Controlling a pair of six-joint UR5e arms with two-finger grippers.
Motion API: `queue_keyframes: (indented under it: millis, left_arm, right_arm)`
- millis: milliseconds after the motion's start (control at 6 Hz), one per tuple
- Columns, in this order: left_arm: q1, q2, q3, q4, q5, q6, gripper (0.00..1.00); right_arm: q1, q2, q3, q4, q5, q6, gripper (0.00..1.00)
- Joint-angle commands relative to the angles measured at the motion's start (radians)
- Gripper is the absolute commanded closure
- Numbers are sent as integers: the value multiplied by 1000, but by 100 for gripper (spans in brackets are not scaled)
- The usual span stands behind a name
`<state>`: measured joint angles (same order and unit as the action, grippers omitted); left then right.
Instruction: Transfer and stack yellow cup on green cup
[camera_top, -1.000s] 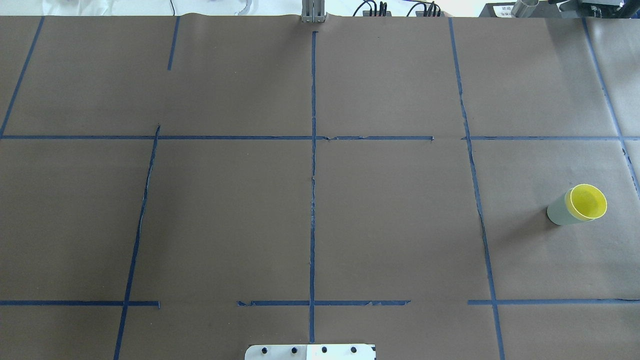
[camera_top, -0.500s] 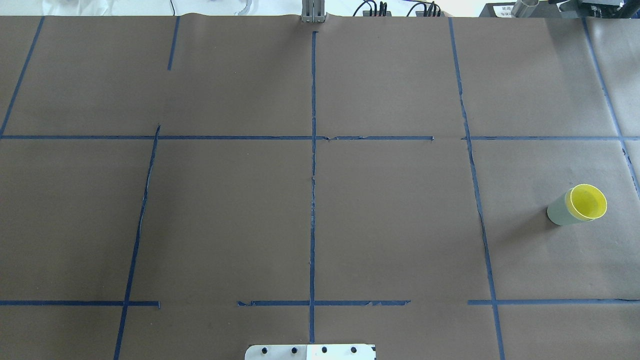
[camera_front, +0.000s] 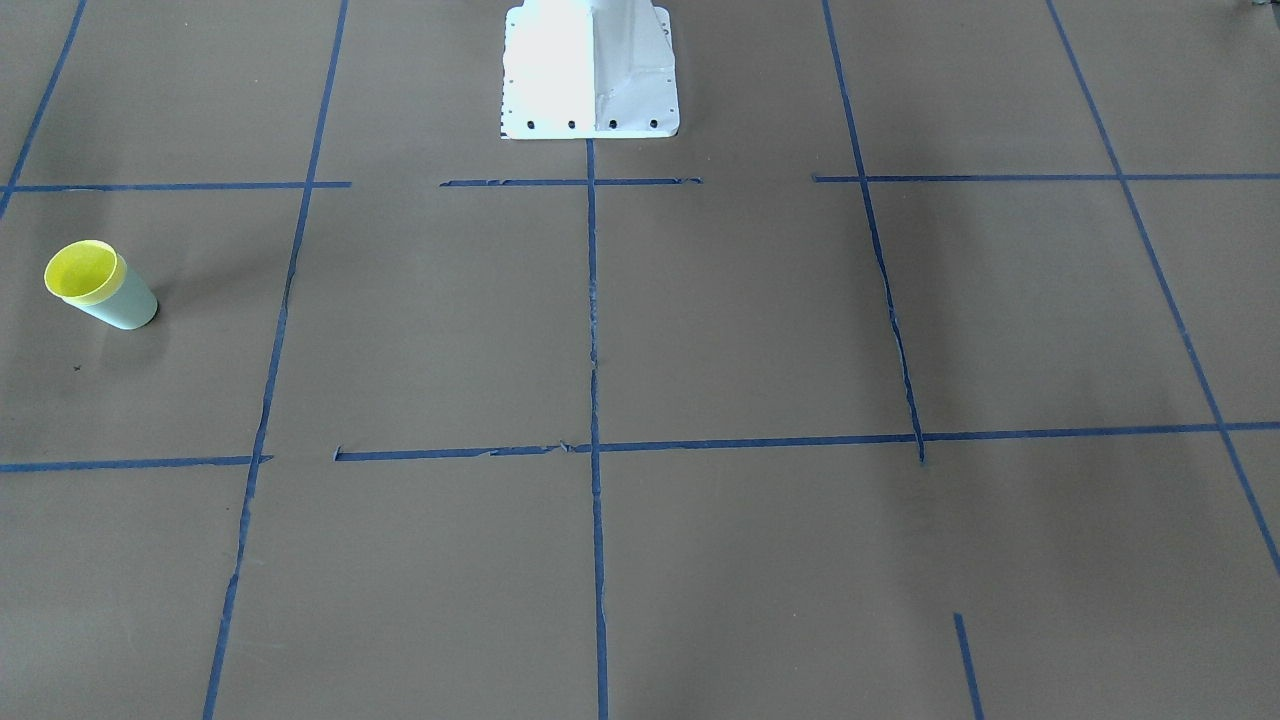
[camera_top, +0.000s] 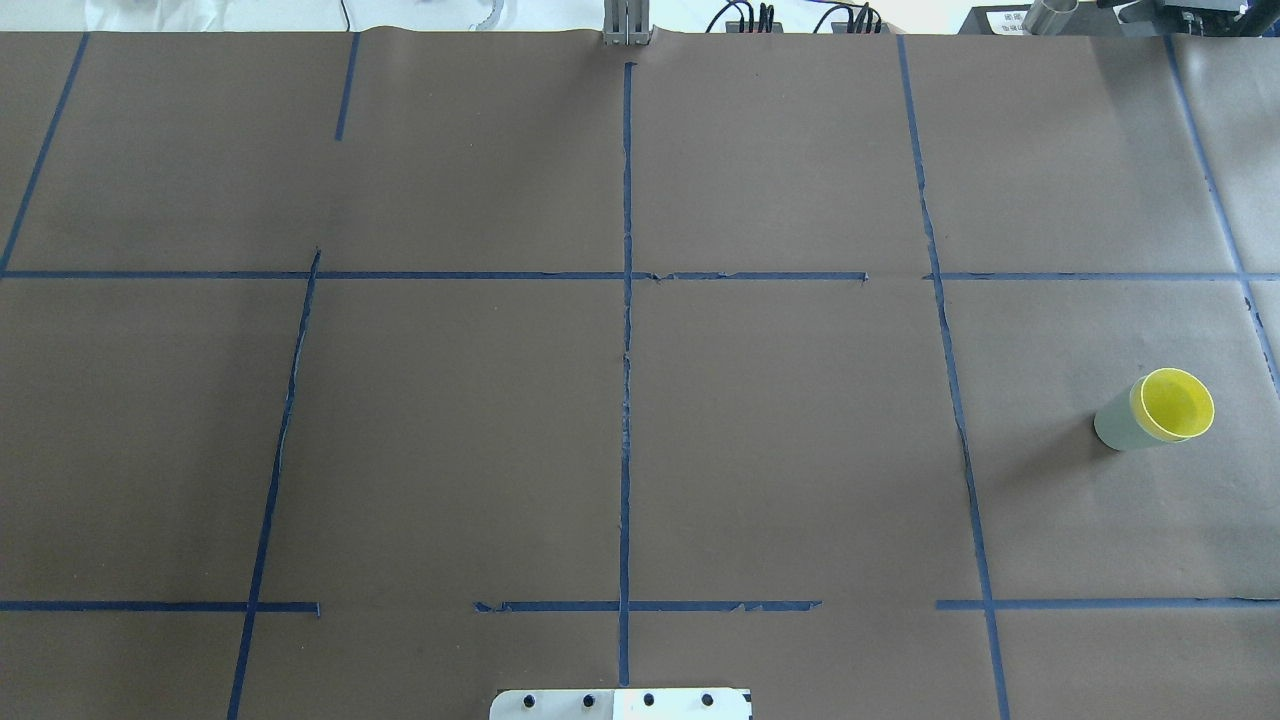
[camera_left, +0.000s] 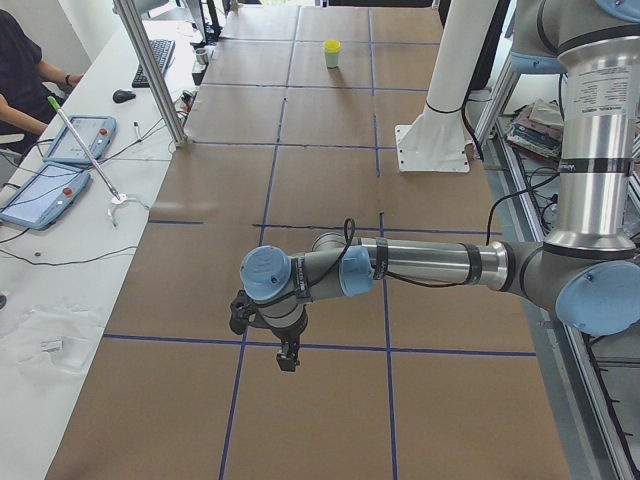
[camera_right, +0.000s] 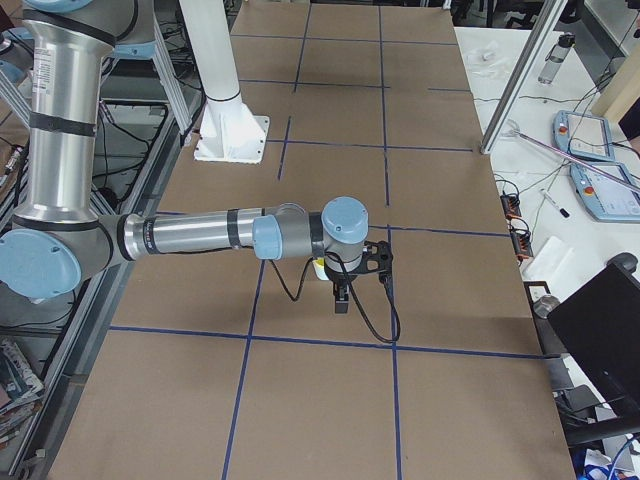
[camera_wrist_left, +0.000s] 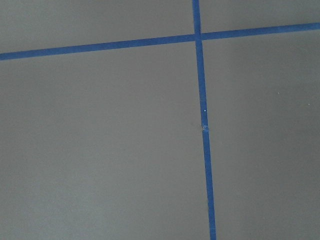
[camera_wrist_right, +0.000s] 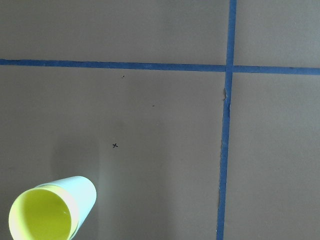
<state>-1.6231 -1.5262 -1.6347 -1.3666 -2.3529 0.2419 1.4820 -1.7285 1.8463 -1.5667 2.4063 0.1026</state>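
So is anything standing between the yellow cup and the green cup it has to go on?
Nothing visible does. The yellow cup already sits nested inside the green cup, with only its rim band showing above the green one. The pair stands upright on the robot's right.

I see the upper cup (camera_top: 1178, 403) nested in the lower cup (camera_top: 1118, 425) at the right edge of the overhead frame — both on the tabletop (camera_top: 450, 430), well apart from the base plate (camera_top: 620, 704) at bottom centre.
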Motion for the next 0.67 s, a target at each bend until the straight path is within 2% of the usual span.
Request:
queue_keyframes:
  millis: [0, 333, 500]
  left_arm:
    - [0, 3, 12, -14, -11, -16, 0]
    - [0, -3, 1, -14, -5, -164, 0]
    - [0, 1, 4, -34, -5, -162, 0]
  right_arm:
    - [-8, -6, 1, 4, -3, 0, 0]
    - [-8, -6, 8, 10, -3, 0, 0]
    - [-9, -6, 7, 10, -3, 0, 0]
